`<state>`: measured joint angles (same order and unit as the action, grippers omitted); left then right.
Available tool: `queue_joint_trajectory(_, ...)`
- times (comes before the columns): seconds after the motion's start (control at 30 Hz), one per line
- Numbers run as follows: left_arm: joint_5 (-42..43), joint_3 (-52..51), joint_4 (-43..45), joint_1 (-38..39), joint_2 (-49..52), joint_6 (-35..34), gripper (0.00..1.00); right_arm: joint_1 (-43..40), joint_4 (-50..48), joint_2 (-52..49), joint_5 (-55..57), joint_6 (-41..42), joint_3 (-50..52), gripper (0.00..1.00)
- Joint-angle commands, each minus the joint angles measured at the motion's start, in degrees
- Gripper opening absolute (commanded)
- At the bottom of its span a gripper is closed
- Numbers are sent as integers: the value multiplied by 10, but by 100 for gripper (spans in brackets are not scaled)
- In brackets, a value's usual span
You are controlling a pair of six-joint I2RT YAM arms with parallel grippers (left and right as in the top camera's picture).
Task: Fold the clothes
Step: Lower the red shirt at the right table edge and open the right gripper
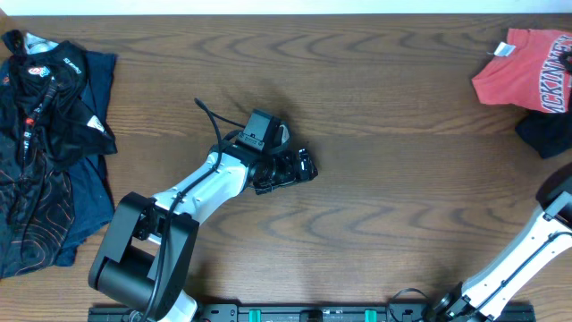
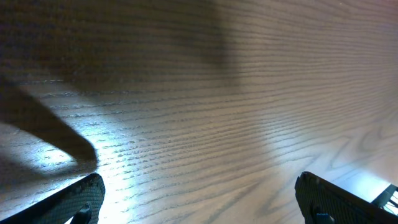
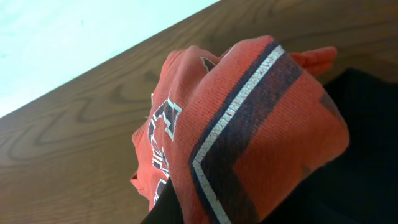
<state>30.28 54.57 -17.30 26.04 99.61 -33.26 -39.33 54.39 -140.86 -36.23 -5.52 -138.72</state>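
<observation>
dark pile (image 1: pixel 45 152) lay far left. left gripper (image 1: pixel 302 167) hung wide open over the table (image 1: pixel 375 215), holding nothing. the shirt (image 1: pixel 527 76) sat crumpled at the far right corner, partly on a dark cloth (image 1: pixel 547 134). right gripper was clenched, out of sight; it pinched the shirt. i judged folding not begun: next, drag the shirt to the middle and spread it flat. brown wood grain, some glare; pale strip (image 1: pixel 268 5) beyond the far edge.

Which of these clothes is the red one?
The T-shirt at the far right: it is red with navy-and-white letters. The pile on the left is black and dark blue, and the cloth beside the T-shirt is dark too.
</observation>
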Motion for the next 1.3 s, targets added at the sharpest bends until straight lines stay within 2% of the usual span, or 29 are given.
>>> queue_joint_trajectory(0.0, 12, 0, 2, 2, 1, -5, 99, -18, 2, 4, -70, -35, -14, 1)
queue_joint_trajectory(0.13, 12, 0, 3, 2, 1, -5, 99, -23, 23, 4, -80, -78, -14, 1)
queue_joint_trajectory(0.3, 12, 0, 3, 2, 1, -5, 99, -23, 20, 4, -60, -52, -25, 1)
queue_joint_trajectory(0.6, 12, 0, 3, 2, 1, -5, 99, -38, 62, 4, 33, -52, -105, 1)
queue_joint_trajectory(1.27, 34, 0, 3, 2, 1, -5, 99, -87, 116, 4, 125, -57, -104, 1)
